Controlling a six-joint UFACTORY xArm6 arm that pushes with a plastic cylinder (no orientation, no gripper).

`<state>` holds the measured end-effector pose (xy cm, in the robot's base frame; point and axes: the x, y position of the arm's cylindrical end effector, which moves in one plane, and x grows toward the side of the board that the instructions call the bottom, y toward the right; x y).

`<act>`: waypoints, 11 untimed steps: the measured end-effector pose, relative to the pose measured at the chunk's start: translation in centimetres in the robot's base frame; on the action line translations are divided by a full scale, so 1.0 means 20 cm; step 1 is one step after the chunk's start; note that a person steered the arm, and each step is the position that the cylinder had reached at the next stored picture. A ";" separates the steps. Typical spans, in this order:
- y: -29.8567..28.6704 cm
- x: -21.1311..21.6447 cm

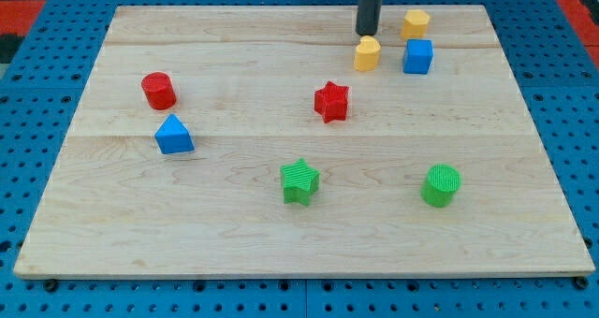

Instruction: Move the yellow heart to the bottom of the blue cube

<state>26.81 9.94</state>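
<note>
The yellow heart (367, 53) lies near the view's top, just left of the blue cube (418, 56). A small gap separates them. My tip (367, 33) stands right above the heart, at its top edge, touching or almost touching it. The rod rises straight up out of the view. A second yellow block, a hexagon-like shape (416, 22), sits just above the blue cube.
A red star (331, 101) lies below-left of the heart. A red cylinder (158, 91) and a blue triangle (174, 135) sit at the left. A green star (299, 181) and a green cylinder (441, 185) sit toward the bottom. The wooden board (112, 234) rests on blue pegboard.
</note>
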 end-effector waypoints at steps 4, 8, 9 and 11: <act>-0.38 0.26; -0.24 0.36; -0.20 0.37; 0.04 0.43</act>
